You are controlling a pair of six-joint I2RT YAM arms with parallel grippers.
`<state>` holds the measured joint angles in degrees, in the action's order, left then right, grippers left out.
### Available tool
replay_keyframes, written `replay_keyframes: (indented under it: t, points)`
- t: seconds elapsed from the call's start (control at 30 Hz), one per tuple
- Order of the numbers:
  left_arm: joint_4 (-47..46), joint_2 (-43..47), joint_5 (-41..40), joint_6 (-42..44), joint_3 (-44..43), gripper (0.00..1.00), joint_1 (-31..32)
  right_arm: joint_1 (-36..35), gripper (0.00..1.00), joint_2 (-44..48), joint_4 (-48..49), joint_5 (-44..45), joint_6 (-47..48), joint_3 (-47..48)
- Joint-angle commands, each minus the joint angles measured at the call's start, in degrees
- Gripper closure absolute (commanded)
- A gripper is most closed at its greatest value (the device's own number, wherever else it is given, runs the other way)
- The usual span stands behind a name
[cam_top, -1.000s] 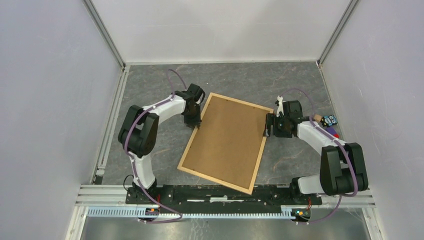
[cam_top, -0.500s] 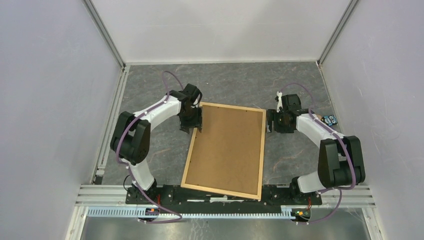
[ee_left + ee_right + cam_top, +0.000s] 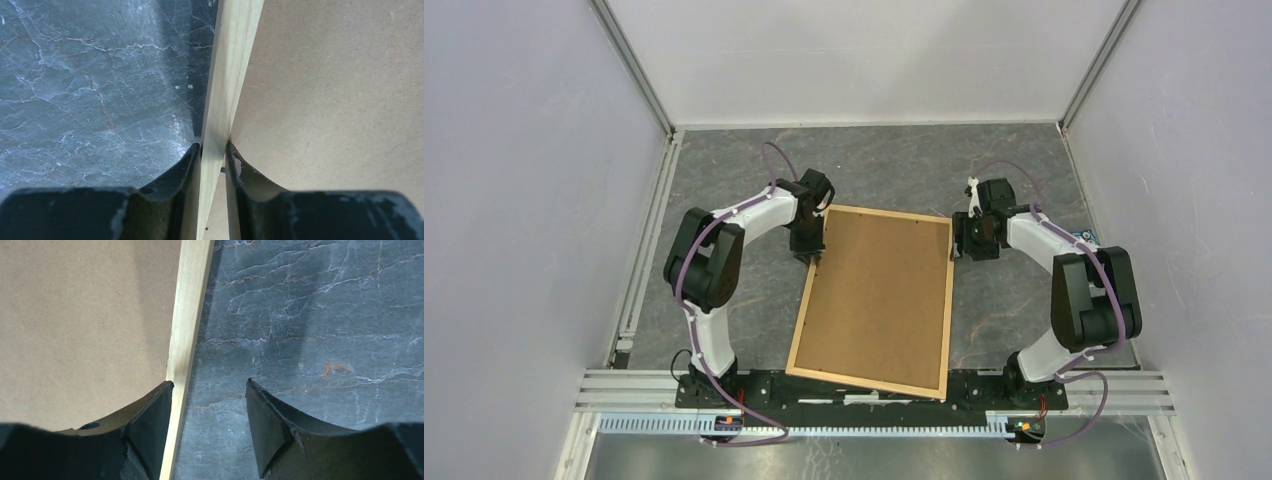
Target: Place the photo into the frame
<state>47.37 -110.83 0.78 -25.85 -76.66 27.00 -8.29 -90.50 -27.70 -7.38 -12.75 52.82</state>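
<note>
The frame (image 3: 948, 300), thin light-wood strips around a plain brown board (image 3: 879, 295), lies back side up in the middle of the table. My left gripper (image 3: 809, 250) is at its upper left edge. In the left wrist view, this gripper (image 3: 213, 150) is shut on the frame's wooden strip (image 3: 227, 75). My right gripper (image 3: 964, 243) is at the upper right edge. Seen from the right wrist, it (image 3: 209, 387) is open: one finger sits over the board (image 3: 80, 315), the other over bare table, and the frame's strip (image 3: 190, 305) runs beside the left finger. The photo is hidden.
The dark marbled table (image 3: 894, 165) is enclosed by pale walls at the left, right and back. A small blue object (image 3: 1084, 237) lies near the right wall behind my right arm. The frame's near edge reaches the arm bases' rail (image 3: 864, 390).
The frame has swung from a slant to nearly straight. My left gripper has stayed at the frame's upper left edge. My right gripper moved back along the right edge.
</note>
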Motion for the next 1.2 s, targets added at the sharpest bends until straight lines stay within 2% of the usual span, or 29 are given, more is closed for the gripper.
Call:
replay_keyframes:
  t: [0.0, 0.57, 1.17]
  points:
    - [-1.5, 0.7, -2.9, 2.5, 3.3, 0.74, 0.0, -0.2, 0.4, -1.7, 0.4, 1.4, -1.0, 2.3]
    - [-1.9, 1.2, -2.3, 1.7, 4.2, 0.95, 0.0, -0.1, 0.44, -6.7, 1.2, 3.2, -1.8, 4.3]
    - [-2.0, 1.2, -2.4, 1.6, 4.2, 0.98, 0.0, 0.8, 0.45, -3.0, -0.6, 1.6, -1.0, 2.3]
